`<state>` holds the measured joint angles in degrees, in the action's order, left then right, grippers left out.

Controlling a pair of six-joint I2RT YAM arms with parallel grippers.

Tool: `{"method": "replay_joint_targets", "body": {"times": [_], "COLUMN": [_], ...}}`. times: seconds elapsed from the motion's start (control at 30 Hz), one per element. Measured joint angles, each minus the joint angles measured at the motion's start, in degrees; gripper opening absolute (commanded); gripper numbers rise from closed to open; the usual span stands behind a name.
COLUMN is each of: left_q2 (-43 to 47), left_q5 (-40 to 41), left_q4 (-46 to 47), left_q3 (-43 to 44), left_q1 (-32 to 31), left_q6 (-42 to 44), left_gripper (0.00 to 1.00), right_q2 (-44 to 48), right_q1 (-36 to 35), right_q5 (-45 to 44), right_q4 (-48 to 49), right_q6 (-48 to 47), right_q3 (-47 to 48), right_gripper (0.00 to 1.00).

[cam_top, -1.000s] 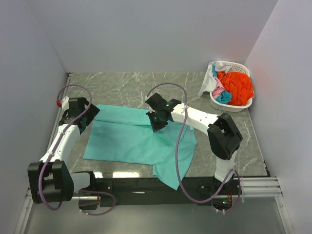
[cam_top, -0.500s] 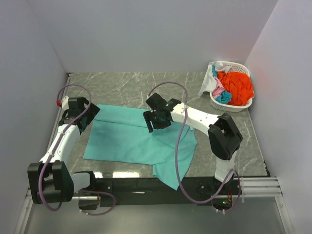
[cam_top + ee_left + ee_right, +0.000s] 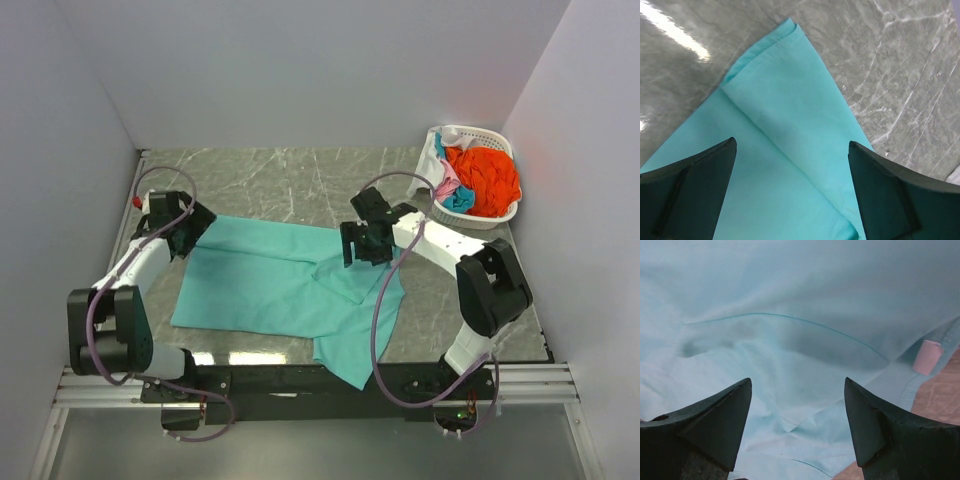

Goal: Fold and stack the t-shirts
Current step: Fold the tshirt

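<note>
The teal-green t-shirt (image 3: 280, 285) lies spread on the marbled grey worktop (image 3: 270, 175) between the two arms, mostly flat; its near right part runs down past the worktop's front edge, and a ridge of creases rises right of its middle.

The left pincer (image 3: 188, 232) hovers at the shirt's far left corner; in the left wrist view its fingers stand wide apart with nothing between them; beneath them a folded-over flap of the cloth narrows to a point on bare worktop.

The right pincer (image 3: 362, 245) sits over the shirt's far right part, just beside the creases; in the right wrist view its fingers are likewise spread and empty above rumpled cloth; whether they touch the cloth cannot be told. A small pink tab (image 3: 927, 356) shows at the cloth's edge there.

In the far right corner stands a white latticed basket (image 3: 500, 215), well apart from the spread shirt; it holds an orange-red t-shirt (image 3: 485, 178) on top, a pink one (image 3: 447, 182) beside it, a white one (image 3: 428, 165) draped over the rim, and a blue piece (image 3: 458, 200) at the near side.
</note>
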<state>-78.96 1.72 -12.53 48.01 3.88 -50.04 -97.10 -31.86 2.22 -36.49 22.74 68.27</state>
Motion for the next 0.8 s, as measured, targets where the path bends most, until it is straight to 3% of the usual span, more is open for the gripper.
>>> {"method": "replay_joint_targets", "body": {"times": [0.43,0.8], "left_q2": [-12.0,-16.9], "left_q5": [-4.0,-4.1], "left_q4": [6.0,6.5], "left_q3": [1.6,4.1], "left_q1": [0.0,0.0], "left_q6": [-0.2,-0.5], "left_gripper": [0.99,0.99], "right_q2": [-2.9,-8.9], "right_q1": [2.9,9.8], "right_q5": [2.8,4.8], "right_q4": [3.5,4.9], "right_q6": [-0.1,-1.6], "right_q3": [-2.4,0.4], "right_gripper": [0.8,0.79]}}
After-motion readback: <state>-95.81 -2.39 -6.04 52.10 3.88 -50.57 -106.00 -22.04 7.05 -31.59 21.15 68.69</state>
